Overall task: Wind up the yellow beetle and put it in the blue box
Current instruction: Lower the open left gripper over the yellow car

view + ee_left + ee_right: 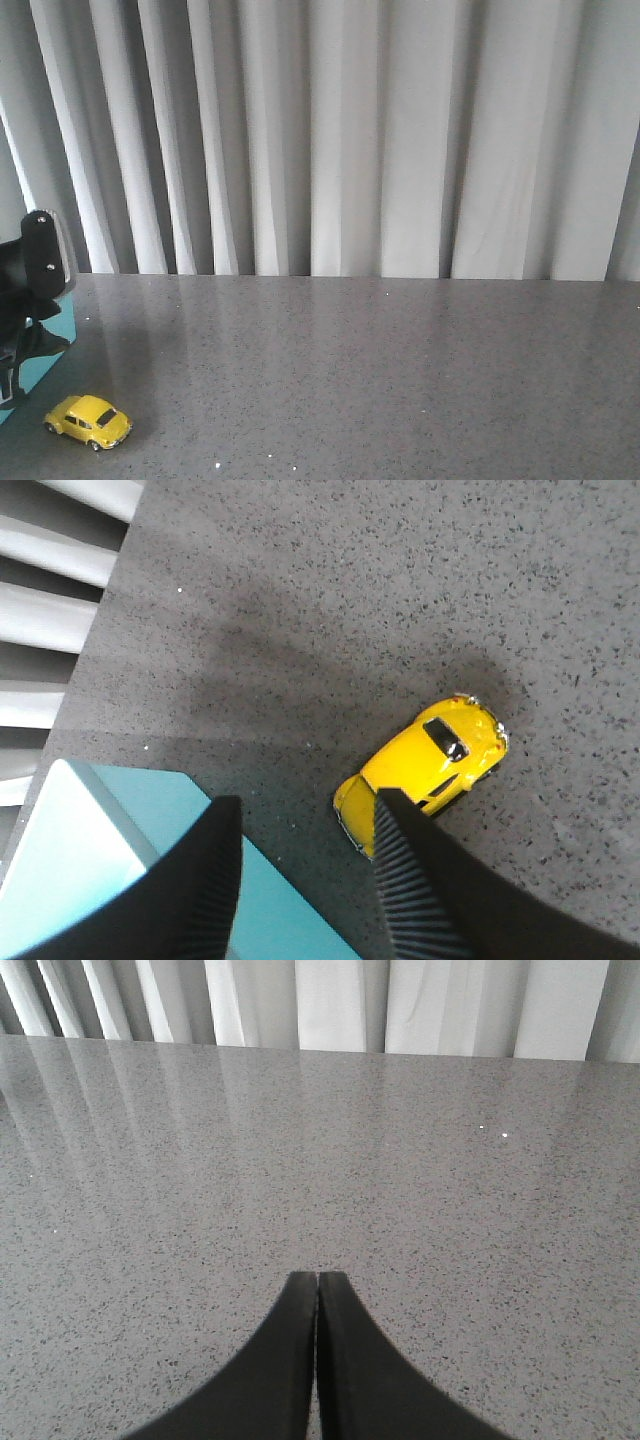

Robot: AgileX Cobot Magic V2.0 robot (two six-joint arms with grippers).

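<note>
The yellow beetle [89, 421] stands on the grey table at the front left, beside the blue box [48, 355], whose corner shows at the left edge. In the left wrist view the beetle [425, 762] lies just past one fingertip, and the box [120, 825] lies under the other. My left gripper [308, 805] is open and empty, above the gap between box and car. The left arm's black body shows at the front view's left edge. My right gripper [317, 1278] is shut and empty above bare table; it is out of the front view.
A white pleated curtain [330, 140] hangs behind the table's far edge. The grey speckled tabletop [380, 380] stretches to the right of the car. The curtain also shows in the right wrist view [330, 1000].
</note>
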